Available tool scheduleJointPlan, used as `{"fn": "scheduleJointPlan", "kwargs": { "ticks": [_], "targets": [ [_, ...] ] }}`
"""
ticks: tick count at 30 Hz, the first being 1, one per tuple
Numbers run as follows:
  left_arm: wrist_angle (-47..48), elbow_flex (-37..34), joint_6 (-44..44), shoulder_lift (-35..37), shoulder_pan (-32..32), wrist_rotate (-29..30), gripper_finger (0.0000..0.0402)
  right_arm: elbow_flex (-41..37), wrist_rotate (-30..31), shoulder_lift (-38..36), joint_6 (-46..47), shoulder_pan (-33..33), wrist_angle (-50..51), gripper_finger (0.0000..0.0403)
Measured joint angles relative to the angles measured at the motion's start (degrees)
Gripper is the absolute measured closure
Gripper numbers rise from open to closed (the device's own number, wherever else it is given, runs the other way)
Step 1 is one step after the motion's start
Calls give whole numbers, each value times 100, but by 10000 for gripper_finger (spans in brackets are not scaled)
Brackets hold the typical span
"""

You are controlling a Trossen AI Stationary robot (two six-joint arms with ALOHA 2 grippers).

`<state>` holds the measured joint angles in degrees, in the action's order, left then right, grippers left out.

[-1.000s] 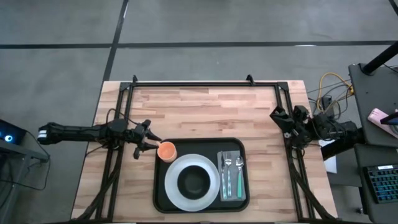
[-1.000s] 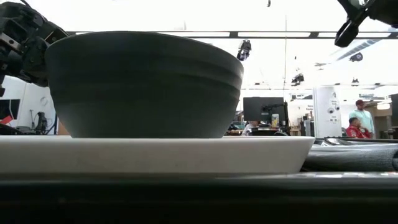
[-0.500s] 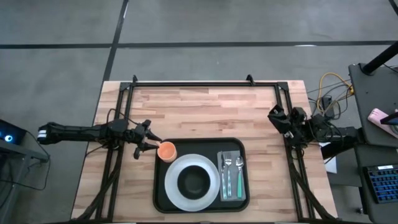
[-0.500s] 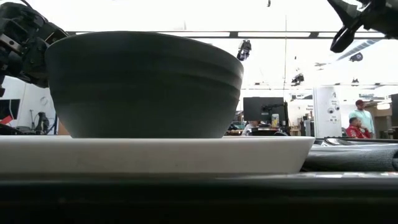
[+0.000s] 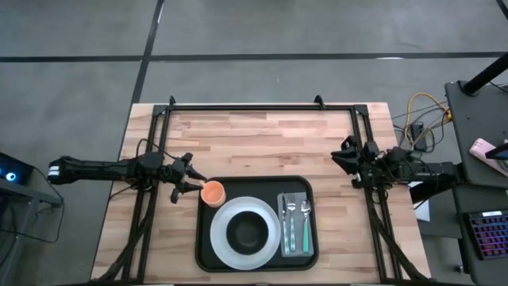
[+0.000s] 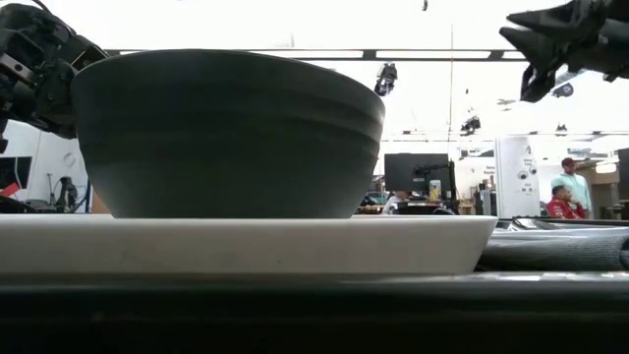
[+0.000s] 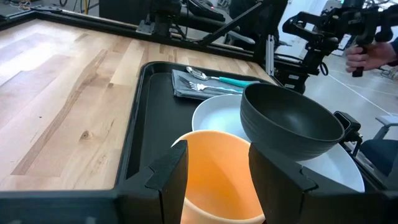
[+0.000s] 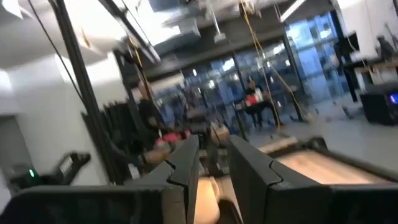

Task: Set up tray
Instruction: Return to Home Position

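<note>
The black tray [image 5: 205,246] lies at the table's near middle. On it stand a white plate [image 5: 222,238] with a dark bowl [image 5: 248,230], and a grey napkin [image 5: 295,240] with a fork and a spoon. An orange cup [image 5: 213,192] stands in the tray's far left corner, and my left gripper [image 5: 196,186] is part open beside it. In the low view the bowl [image 6: 226,133] hides the cup. My right gripper [image 5: 338,155] hangs raised over the table's right side. Its fingers stand a narrow gap apart with nothing between them [image 8: 214,171]. My left gripper stands at the orange cup with its two fingers a small gap apart. The fingers [image 7: 277,171] come nearly level from the table's left. The cup stands upright with its bottom on the tray.
A black frame rail [image 5: 262,106] runs along the table's far edge, and slanting struts [image 5: 143,222] run down both sides. Bare wood [image 5: 262,143] lies beyond the tray. People [image 6: 568,197] stand in the room behind the table.
My right gripper has swung toward the table's left and sunk a little. It has rolled and now points more level. My left gripper and the cup have kept still.
</note>
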<state>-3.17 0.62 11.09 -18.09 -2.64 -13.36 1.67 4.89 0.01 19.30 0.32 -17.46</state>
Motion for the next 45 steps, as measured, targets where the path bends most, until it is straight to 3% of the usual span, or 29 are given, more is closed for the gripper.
{"fn": "scheduleJointPlan", "kwargs": {
  "ticks": [10, 26, 32, 45],
  "targets": [
    [-1, 0, 0, 0, -2, 1, 251, -9, -368, 0, -738, 4, 784, 331],
    [-1, 0, 0, 0, -2, -1, 251, -9, -380, 22, -1238, 4, 1967, 330],
    [-1, 0, -1, 0, -2, -1, 251, -9, -345, 161, -1764, 4, 1962, 334],
    [-1, 0, -2, -2, 0, 0, 251, -9, -339, 197, -1780, 4, 1959, 318]
  ]
}}
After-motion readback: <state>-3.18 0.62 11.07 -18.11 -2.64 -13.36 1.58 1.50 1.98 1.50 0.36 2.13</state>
